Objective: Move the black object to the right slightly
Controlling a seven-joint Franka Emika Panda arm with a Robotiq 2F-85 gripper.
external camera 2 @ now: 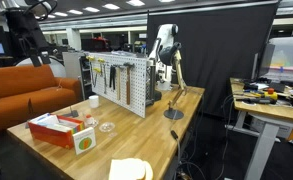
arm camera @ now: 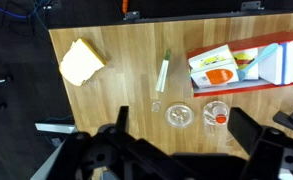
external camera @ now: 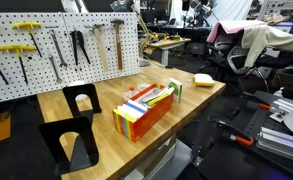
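- Wood counter (external camera: 191,95), pegboard (external camera: 56,45) of hand tools along one long edge; Panda arm (external camera 2: 166,48) stands at a short end, raised well clear of the top.
- Multicolour box (external camera: 146,110) sits mid-counter, near the long edge opp. the pegboard.
- Larger black stand (external camera: 56,140) occupies the corner at the end away from the sponge; not the target.
- The black object (external camera: 76,90), the smaller arch-cut stand, is upright on its foot by the pegboard edge, between the larger stand and the box, apart from both. Untouched.
- Yellow sponge (external camera: 203,79) lies near the corner at the other short end.
- Gripper (arm camera: 181,150) hangs high over the sponge end, wrist view looking straight down; fingers (arm camera: 116,140) spread wide, holding nothing. Target is partly in the wrist view, at its right edge.
- Step, as judged: pre-approach, nothing moved yet.
- Next move calls for: travel along the counter twd. the pegboard edge, descend, set jaws across the thin upright panel, then a short shift right w/o clipping the box or the larger stand.
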